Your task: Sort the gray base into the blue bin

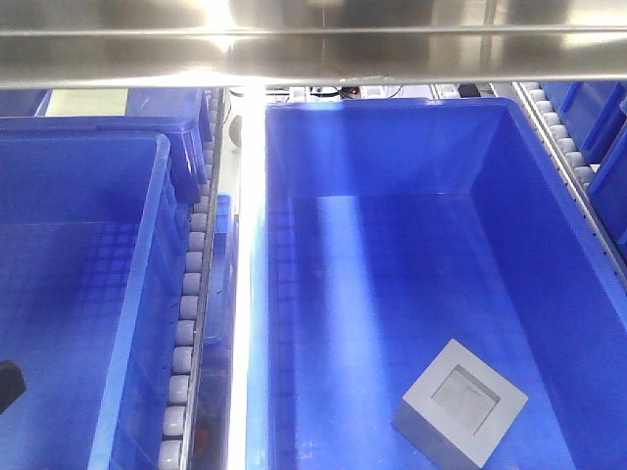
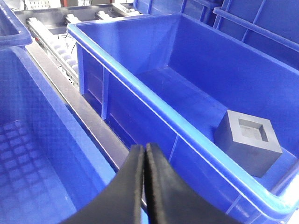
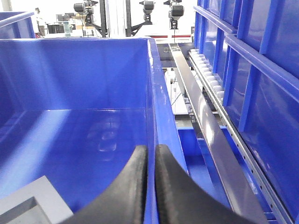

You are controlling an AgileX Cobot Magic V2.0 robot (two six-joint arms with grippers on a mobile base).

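The gray base lies on the floor of the blue bin near its front, recessed face up. In the left wrist view the base sits inside the bin, to the right of my left gripper. That gripper is shut and empty, above the left blue bin. My right gripper is shut and empty, with only a thin slit between its fingers. It hovers over the bin's right wall, and a corner of the base shows at lower left.
A second blue bin stands to the left, separated by a roller rail and a metal strip. A steel shelf bar crosses overhead. More blue bins and another roller rail stand at the right.
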